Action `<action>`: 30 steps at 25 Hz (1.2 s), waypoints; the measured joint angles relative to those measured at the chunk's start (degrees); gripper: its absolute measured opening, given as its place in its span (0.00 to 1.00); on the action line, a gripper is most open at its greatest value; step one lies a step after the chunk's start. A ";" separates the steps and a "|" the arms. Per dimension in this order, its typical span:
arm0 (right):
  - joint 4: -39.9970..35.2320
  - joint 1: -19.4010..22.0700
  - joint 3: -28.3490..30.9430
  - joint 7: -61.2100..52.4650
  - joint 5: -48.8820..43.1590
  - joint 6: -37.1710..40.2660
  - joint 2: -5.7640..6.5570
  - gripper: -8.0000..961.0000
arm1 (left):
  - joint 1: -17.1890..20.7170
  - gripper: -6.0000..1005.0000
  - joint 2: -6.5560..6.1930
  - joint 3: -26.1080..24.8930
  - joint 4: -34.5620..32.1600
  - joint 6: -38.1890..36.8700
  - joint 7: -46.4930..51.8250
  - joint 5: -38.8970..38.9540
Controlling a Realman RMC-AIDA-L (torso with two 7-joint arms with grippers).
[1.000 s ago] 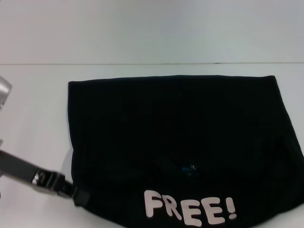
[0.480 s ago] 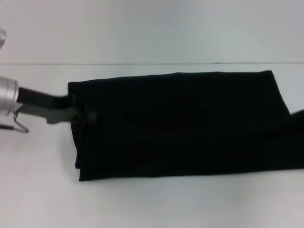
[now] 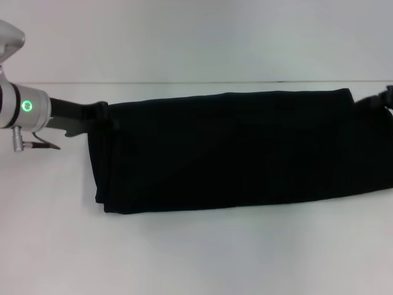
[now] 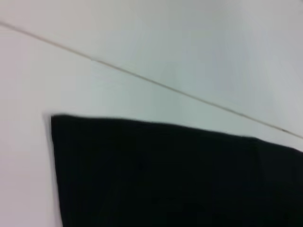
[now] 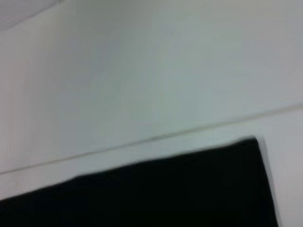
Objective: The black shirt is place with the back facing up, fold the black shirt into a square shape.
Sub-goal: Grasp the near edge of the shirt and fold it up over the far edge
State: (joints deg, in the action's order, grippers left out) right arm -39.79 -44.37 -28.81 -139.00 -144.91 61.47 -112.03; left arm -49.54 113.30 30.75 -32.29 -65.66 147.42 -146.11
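The shirt [image 3: 239,150] lies as a long black band across the middle of the head view, from left of centre to the right edge, on the white table [image 3: 196,258]. Its far edge runs almost straight just below the table's far border, and its near edge slopes slightly upward toward the right. No print shows on the cloth.

The left gripper [image 3: 104,114] is at the band's upper left corner, its dark fingers touching the cloth there; whether they are closed on the fabric or spread, I cannot tell. The silver wrist behind it shows 1 green ring light at the left edge of the frame.

The right gripper [image 3: 384,98] shows only as a dark tip at the right edge, against the band's upper right corner; its opening cannot be told either.

Each wrist view shows 1 corner of the shirt [image 4: 156,175] [image 5: 156,194] on the table.
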 joint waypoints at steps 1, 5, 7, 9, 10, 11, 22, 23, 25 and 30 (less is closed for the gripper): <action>0.14 -0.45 -1.03 -0.14 -0.04 -1.69 -0.34 0.04 | -0.16 0.01 0.10 0.10 -0.13 0.90 -0.01 0.13; 0.50 -1.43 -7.70 -1.98 -0.77 -10.43 -1.94 0.04 | -0.92 0.01 0.25 0.83 -0.30 5.63 -0.42 0.57; 0.97 -1.54 -11.79 -2.43 -1.33 -16.09 -3.45 0.04 | -1.16 0.01 0.56 2.13 -0.10 8.69 -0.46 0.61; 1.66 -1.59 -14.15 -2.43 -1.60 -21.01 -4.60 0.04 | -1.20 0.01 1.16 3.29 -0.02 11.17 -0.47 0.65; 2.11 -1.64 -15.02 -2.43 -1.70 -23.82 -5.11 0.04 | -1.20 0.01 1.49 3.77 -0.01 12.58 -0.47 0.67; 2.66 -1.69 -15.75 -2.42 -1.75 -26.62 -5.59 0.04 | -1.15 0.01 1.91 4.40 -0.03 14.40 -0.49 0.69; 7.28 -3.08 -18.87 -1.65 -1.78 -39.93 -6.18 0.04 | -1.55 0.01 4.49 7.20 -1.57 21.13 -1.85 1.03; 7.81 -3.34 -19.39 -1.61 -1.78 -40.56 -6.14 0.04 | -1.59 0.01 4.48 7.28 -1.49 21.60 -1.85 1.03; 8.73 -3.84 -19.94 -1.60 -1.78 -41.58 -6.07 0.04 | -1.65 0.01 4.50 7.57 -1.40 22.84 -1.86 1.02; 10.18 -4.27 -20.14 -1.64 -1.78 -42.75 -6.03 0.04 | -1.75 0.01 4.68 9.15 -1.35 25.82 -2.04 1.02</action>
State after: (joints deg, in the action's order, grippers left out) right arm -29.61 -48.63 -48.95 -140.64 -146.69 18.72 -118.06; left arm -51.29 117.98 39.90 -33.65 -39.84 145.38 -145.09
